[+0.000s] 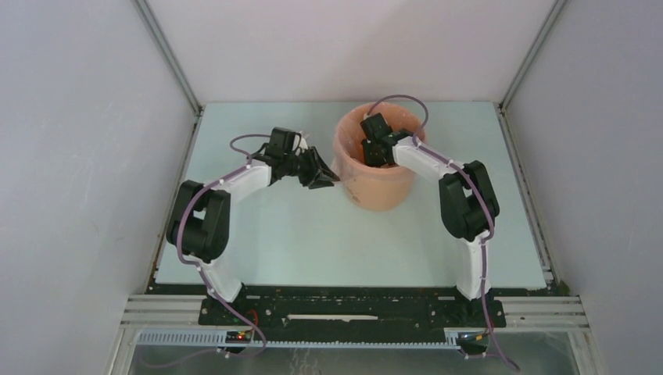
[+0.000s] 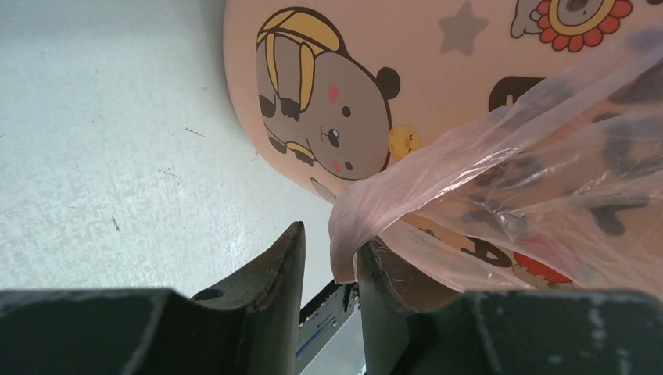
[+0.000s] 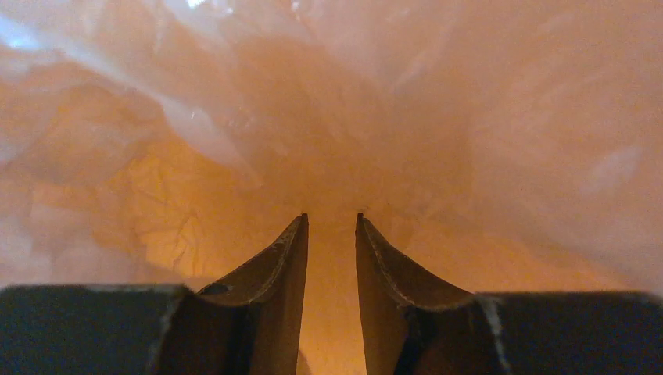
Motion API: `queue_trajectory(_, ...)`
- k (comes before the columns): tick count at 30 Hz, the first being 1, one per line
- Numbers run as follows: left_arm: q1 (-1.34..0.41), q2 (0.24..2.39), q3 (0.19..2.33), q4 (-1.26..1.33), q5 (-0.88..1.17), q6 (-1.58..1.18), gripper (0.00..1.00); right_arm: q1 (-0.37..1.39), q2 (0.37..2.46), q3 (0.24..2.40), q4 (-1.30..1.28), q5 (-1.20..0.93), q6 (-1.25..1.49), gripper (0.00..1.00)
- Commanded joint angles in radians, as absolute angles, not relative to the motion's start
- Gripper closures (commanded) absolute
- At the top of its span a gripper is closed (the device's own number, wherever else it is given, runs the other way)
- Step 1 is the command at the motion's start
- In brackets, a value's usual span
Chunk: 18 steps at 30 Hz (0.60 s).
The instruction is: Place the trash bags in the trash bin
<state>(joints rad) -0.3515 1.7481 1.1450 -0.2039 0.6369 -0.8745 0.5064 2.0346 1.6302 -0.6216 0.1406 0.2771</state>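
The orange-tan trash bin (image 1: 383,191) stands at the back middle of the table. In the left wrist view its wall (image 2: 406,47) carries cartoon prints. The pale-pink trash bag (image 2: 500,172) drapes over the bin's outside, and wrinkled film (image 3: 195,133) lines its inside. My left gripper (image 1: 322,173) is beside the bin's left wall. It (image 2: 330,238) is open, and a bunched end of the bag hangs between the fingers, lying against the right finger (image 2: 383,289). My right gripper (image 1: 374,152) reaches down into the bin. It (image 3: 331,216) is open by a narrow gap, with nothing between the fingers.
White walls with metal corner posts (image 1: 168,62) enclose the pale table (image 1: 313,242) on three sides. The arm bases stand on a black rail (image 1: 352,308) at the near edge.
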Motion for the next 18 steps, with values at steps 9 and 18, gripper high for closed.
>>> queue_trajectory(9,-0.357,1.748,1.227,-0.19,0.655,-0.884,0.64,0.5,1.99,1.634,-0.596,0.105,0.288,0.51)
queue_trajectory(18,-0.359,1.743,1.211,-0.198,0.645,-0.87,0.63,0.49,1.791,1.794,-0.743,0.094,0.297,0.26)
